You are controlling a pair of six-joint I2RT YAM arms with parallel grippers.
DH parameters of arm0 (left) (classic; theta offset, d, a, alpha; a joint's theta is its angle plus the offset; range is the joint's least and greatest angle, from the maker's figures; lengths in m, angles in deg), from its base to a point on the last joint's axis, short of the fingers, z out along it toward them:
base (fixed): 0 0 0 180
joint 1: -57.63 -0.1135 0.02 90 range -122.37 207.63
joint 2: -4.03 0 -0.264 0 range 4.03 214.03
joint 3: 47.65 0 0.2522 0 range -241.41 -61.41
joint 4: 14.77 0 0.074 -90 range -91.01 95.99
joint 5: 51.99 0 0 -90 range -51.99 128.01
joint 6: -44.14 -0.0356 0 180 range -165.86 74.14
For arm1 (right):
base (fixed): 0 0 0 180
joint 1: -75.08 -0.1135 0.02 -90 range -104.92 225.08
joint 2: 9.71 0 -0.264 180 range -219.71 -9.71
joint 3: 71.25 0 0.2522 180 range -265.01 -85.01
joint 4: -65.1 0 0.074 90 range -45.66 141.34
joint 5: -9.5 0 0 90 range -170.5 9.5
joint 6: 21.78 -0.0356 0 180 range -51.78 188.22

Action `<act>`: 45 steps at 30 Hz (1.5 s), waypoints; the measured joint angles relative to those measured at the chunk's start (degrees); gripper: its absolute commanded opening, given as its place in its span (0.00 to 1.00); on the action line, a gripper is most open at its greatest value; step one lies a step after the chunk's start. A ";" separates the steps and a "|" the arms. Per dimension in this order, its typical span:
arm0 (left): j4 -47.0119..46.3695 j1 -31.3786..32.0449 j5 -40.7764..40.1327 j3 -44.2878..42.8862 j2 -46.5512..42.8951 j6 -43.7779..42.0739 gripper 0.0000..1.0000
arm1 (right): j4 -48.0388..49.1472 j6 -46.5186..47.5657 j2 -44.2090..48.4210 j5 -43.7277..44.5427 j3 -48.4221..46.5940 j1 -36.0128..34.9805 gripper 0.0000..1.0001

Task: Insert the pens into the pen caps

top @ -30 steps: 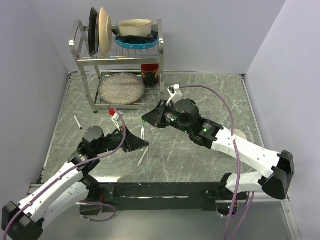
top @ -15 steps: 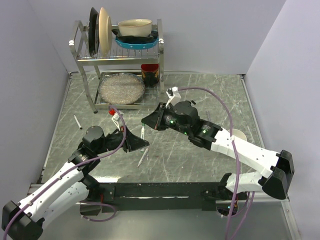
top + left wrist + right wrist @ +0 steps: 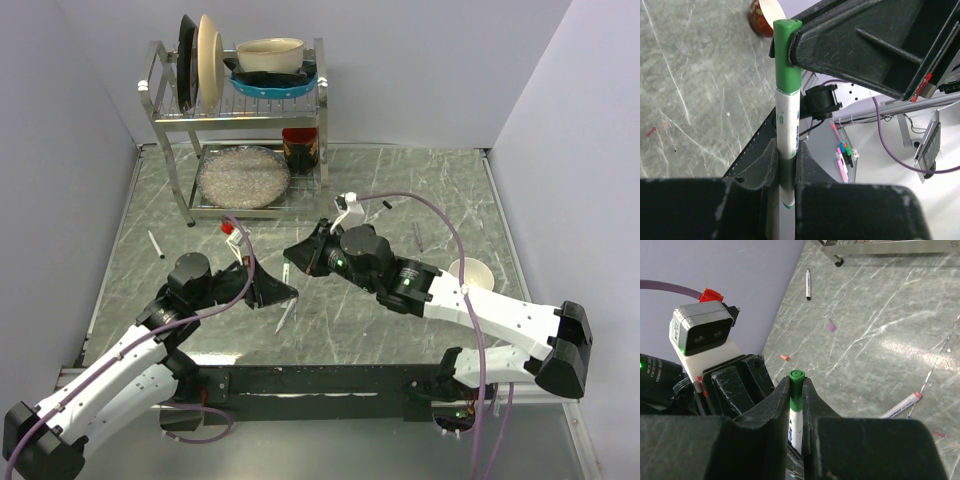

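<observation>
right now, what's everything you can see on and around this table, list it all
green pen: one, white barrel, held between both grippers
green cap: one, green, on that pen's end
black-ended pen: one, white, table's left side
pink-ended pen: one, white, lying near the left gripper
pink cap: one, pink, loose on the table
dish rack: one, metal, far left
plates: two, black and cream, upright in the rack
bowl: one, cream, rack top
clear dish: one, rack bottom
red-and-black cup: one, rack bottom
white cup: one, right side
table: one, grey-green marble
left gripper: shut on the barrel
right gripper: shut on the cap
</observation>
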 measured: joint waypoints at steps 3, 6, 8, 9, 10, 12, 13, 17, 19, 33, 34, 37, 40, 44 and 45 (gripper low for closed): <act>1.03 0.28 0.33 -0.02 -0.68 -0.57 0.01 | 0.44 -0.37 0.76 1.36 0.85 -1.03 0.06; 1.79 0.33 0.31 -0.24 -1.38 -0.92 0.01 | 0.83 -0.44 0.90 2.67 0.85 -2.10 0.14; 2.19 0.33 0.35 -0.24 -2.03 -1.14 0.01 | 1.07 -0.63 0.92 3.34 0.85 -2.69 0.26; 2.38 0.33 0.39 -0.24 -2.29 -1.27 0.01 | 1.14 -0.83 0.96 3.52 0.85 -2.89 0.32; 2.64 0.33 0.44 -0.33 -2.62 -1.57 0.01 | 1.25 -1.11 1.05 3.52 0.85 -3.06 0.41; 2.86 0.22 -0.46 -1.18 -3.02 -2.56 0.01 | 0.72 -2.25 1.53 1.81 0.87 -3.69 0.49; 2.95 0.02 -0.87 -2.01 -3.13 -3.17 0.01 | 0.37 -2.38 1.70 0.94 0.87 -4.44 0.54; 4.85 -0.22 -1.20 -4.79 -5.51 -6.38 0.01 | -0.79 -2.10 2.75 -0.79 -0.20 -5.70 0.68; 5.84 -0.17 -1.14 -5.75 -7.26 -7.80 0.01 | -1.84 -1.31 2.91 -1.38 -1.77 -5.70 0.74; 10.71 -0.22 3.17 -7.63 -13.62 -13.35 0.01 | -5.40 8.44 2.29 -8.35 -14.80 -5.70 0.72; 10.82 -0.22 3.54 -7.63 -13.70 -13.38 0.01 | -5.46 8.98 2.10 -8.57 -15.43 -5.70 0.69; 10.73 -0.22 4.61 -7.63 -13.88 -13.35 0.01 | -5.88 10.43 1.53 -8.90 -17.00 -5.70 0.65; 10.71 -0.22 5.20 -7.63 -13.88 -13.33 0.01 | -6.38 11.30 0.72 -9.38 -17.84 -5.70 0.62; 10.60 -0.22 6.16 -7.63 -13.79 -13.22 0.01 | -6.84 12.09 -0.92 -9.75 -18.36 -5.70 0.56; 10.51 -0.22 6.29 -7.63 -13.75 -13.18 0.01 | -6.91 12.22 -1.25 -9.81 -18.43 -5.70 0.54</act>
